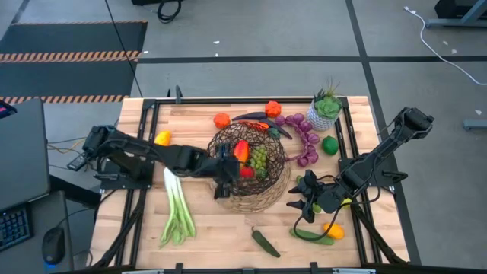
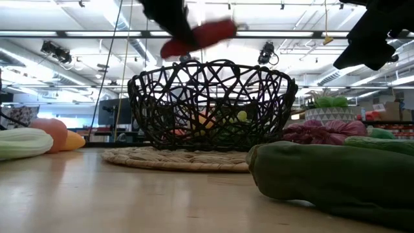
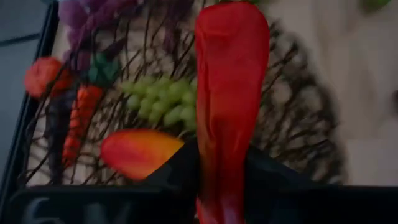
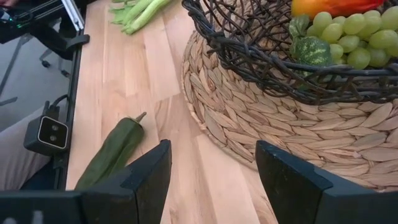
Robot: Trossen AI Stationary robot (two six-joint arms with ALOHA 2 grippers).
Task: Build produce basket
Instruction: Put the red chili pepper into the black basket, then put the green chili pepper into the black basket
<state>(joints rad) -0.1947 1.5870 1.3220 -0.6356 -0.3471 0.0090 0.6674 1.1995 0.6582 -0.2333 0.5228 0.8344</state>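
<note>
- Left gripper [image 1: 233,162] clamps a long red pepper [image 3: 230,93] over the basket [image 1: 262,190], above the green grapes [image 1: 259,160].
- Right gripper [image 1: 304,199] hangs open-fingered beside the basket's wicker base.

Dark brown basket [image 1: 255,171] (tan wicker base); red pepper [image 3: 231,93]; green grapes [image 4: 351,34]

Grey floor [image 1: 251,30], striped mat [image 1: 72,42], ceiling lights [image 2: 97,39].

Red pepper [image 3: 231,93] held over the basket [image 1: 268,190], apparently unreleased.
</note>
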